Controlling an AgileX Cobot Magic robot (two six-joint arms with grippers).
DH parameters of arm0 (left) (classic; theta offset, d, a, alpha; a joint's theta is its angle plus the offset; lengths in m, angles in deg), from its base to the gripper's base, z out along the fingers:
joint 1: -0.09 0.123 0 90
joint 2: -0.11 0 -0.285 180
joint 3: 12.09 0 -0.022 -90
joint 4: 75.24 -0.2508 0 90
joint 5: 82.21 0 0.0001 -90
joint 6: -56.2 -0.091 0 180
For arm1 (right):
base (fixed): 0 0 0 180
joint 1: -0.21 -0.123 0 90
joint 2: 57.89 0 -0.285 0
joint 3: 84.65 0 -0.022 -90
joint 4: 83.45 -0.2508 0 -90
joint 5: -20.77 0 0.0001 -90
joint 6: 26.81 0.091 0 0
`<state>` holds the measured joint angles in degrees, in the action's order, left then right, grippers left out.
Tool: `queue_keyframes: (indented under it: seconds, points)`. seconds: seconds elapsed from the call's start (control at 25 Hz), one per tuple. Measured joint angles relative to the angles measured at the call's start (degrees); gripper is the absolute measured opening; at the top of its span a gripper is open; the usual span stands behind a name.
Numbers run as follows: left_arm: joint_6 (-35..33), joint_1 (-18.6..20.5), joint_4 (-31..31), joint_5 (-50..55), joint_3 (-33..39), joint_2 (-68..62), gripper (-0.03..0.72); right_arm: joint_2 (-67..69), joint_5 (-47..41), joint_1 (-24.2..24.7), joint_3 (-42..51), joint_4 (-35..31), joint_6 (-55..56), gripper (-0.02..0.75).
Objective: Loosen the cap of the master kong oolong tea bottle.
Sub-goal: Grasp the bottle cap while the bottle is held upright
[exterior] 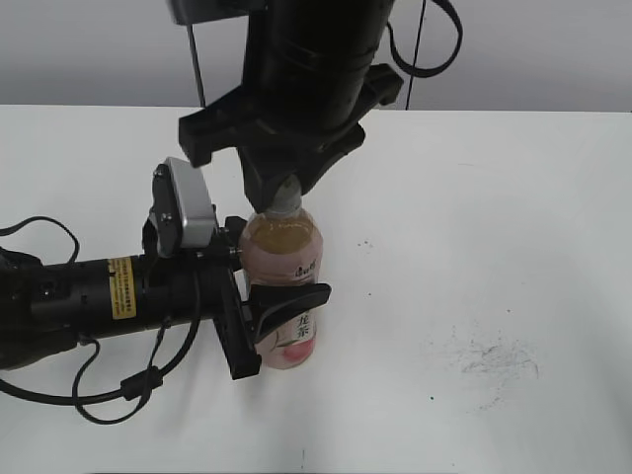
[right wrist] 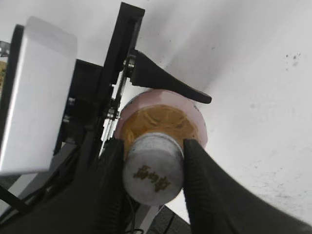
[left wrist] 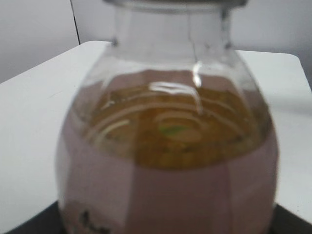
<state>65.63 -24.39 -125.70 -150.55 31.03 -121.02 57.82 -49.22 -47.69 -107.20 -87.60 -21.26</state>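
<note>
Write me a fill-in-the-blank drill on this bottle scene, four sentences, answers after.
1. The bottle stands ____ on the table.
2. The right gripper has one finger on each side of the ____.
3. The left gripper grips the bottle around its ____, over the label.
4. The right gripper reaches the bottle from ____.

Answers: upright; cap; body; above

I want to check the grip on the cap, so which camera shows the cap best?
The right wrist view: the cap fills the centre, its top facing the camera, between the right gripper fingers. The exterior view shows only a sliver under the gripper. In the left wrist view it isn't visible.
</note>
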Motion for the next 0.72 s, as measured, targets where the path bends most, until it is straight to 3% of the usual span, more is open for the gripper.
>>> queue_keyframes:
  seconds: [0.12,0.24,0.72]
  points:
    - [0.0,0.0,0.1,0.0,0.0,0.0,0.396,0.0,0.0,0.0,0.0,0.0,-7.0,0.277]
    - [0.0,0.0,0.0,0.0,0.0,0.0,0.396,0.0,0.0,0.0,0.0,-0.4,-21.3,0.277]
    - [-0.3,0.0,-0.2,0.0,0.0,0.0,0.389,0.0,-0.3,0.0,0.0,-2.0,-90.5,0.276]
